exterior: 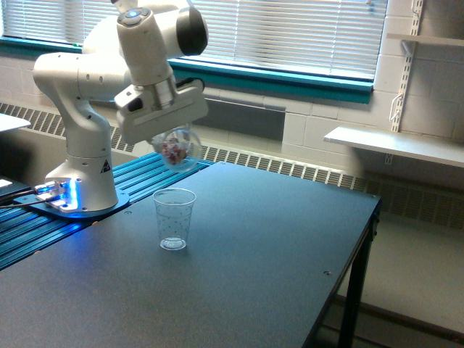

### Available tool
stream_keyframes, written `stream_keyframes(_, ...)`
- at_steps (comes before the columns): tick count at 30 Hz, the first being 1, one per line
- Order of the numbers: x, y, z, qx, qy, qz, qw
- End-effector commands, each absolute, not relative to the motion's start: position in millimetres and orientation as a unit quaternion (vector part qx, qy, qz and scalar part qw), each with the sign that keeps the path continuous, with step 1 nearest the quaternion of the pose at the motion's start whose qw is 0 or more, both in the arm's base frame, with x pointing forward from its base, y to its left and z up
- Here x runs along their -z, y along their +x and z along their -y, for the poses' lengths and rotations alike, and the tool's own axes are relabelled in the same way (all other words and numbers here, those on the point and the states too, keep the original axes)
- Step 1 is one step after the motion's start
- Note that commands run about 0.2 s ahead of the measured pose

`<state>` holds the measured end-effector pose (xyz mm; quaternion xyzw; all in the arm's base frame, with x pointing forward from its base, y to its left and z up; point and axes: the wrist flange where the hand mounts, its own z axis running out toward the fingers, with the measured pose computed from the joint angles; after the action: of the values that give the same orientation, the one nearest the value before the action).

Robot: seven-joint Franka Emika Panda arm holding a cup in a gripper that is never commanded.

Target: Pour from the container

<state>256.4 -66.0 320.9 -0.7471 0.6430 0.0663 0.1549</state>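
Note:
The container [176, 149], a clear rounded vessel with small reddish and pale pieces inside, hangs in the air under the white arm's hand. My gripper [168, 139] is shut on it; the fingers are mostly hidden behind the hand's body. The container sits just above and slightly behind a small clear tapered plastic cup [174, 218], which stands upright and empty on the dark table [261, 254].
The arm's white base [81, 185] stands at the exterior view's left on a blue ribbed plate with a glowing blue light. The table's edge runs along the exterior view's right. A white shelf [391, 145] is mounted on the far wall.

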Motion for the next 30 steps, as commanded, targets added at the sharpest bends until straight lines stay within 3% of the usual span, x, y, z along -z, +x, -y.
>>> stream_keyframes(1, -308.3, 229.7, 88.8, -0.093, -0.744, -0.647, 0.142)
stream_keyframes(11, -317.6, 204.4, 104.2, -0.108, -0.725, -0.667, 0.134)
stream_keyframes(24, -293.1, 200.2, 129.0, -0.089, -0.7, -0.694, 0.143)
stream_keyframes(30, -288.4, 225.5, 96.7, -0.082, -0.746, -0.646, 0.139)
